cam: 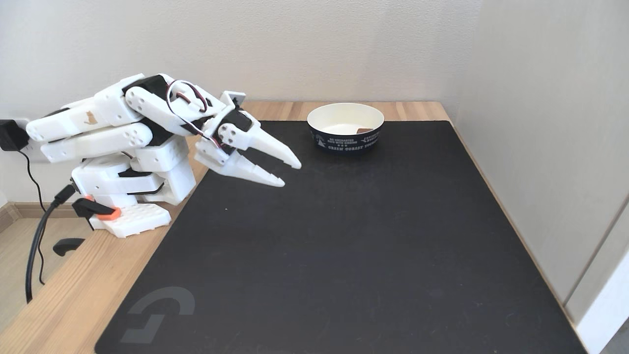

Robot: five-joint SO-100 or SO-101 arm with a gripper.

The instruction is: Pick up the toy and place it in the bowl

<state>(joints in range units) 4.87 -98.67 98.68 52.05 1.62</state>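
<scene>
Inside the round paper bowl (324, 118) lies the reddish-brown toy (365, 130).

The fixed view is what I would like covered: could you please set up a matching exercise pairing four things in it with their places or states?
Things:
1. toy
2. bowl
3. gripper
4. black mat

Places or states:
A. open, above the mat's left part
B. lying inside the bowl
C. flat on the wooden table
D. upright at the mat's far edge

Pairs: 1-B, 2-D, 3-A, 4-C
</scene>
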